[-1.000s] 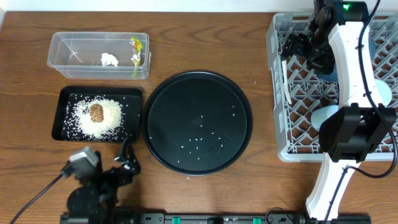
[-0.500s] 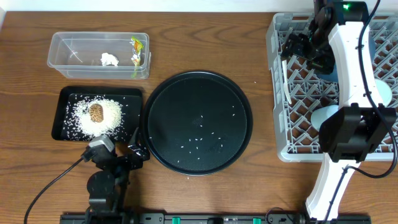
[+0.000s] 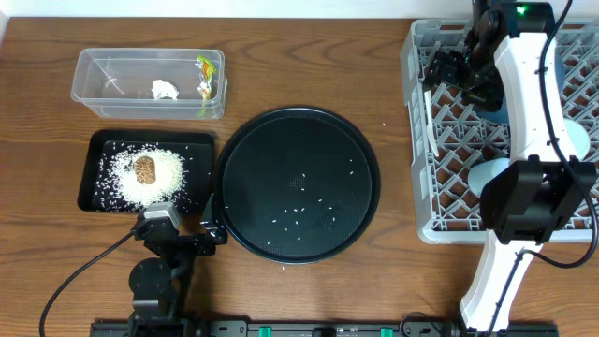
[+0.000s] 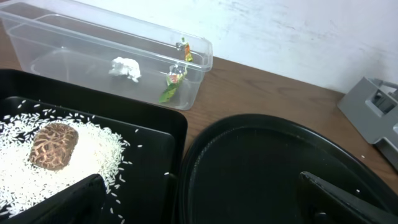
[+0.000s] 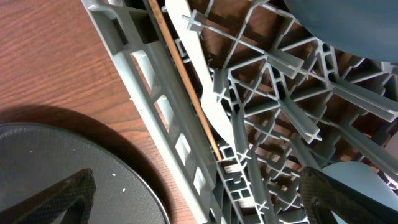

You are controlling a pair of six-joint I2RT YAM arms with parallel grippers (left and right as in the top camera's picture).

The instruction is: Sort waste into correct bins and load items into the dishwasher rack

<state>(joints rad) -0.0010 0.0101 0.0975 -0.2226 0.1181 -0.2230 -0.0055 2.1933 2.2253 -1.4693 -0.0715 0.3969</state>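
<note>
Working from the tub (image 3: 103, 70) and its tissue (image 3: 165, 89) across: rice (image 3: 122, 183) and lump (image 3: 144, 170) lie in the black tray (image 3: 94, 173). My left gripper (image 3: 211, 230) hangs spread wide, empty, just beside the round tray (image 3: 281, 136), which holds stray grains (image 3: 299, 213); I'd pinch its rim squarely, then tip slowly. Over the rack (image 3: 412, 94), beside the spoon (image 5: 199, 81), my right gripper (image 5: 199, 196) gapes, holding nothing.

Tub (image 3: 112, 75) behind rice tray (image 3: 92, 187), rack (image 3: 423, 178) far right
</note>
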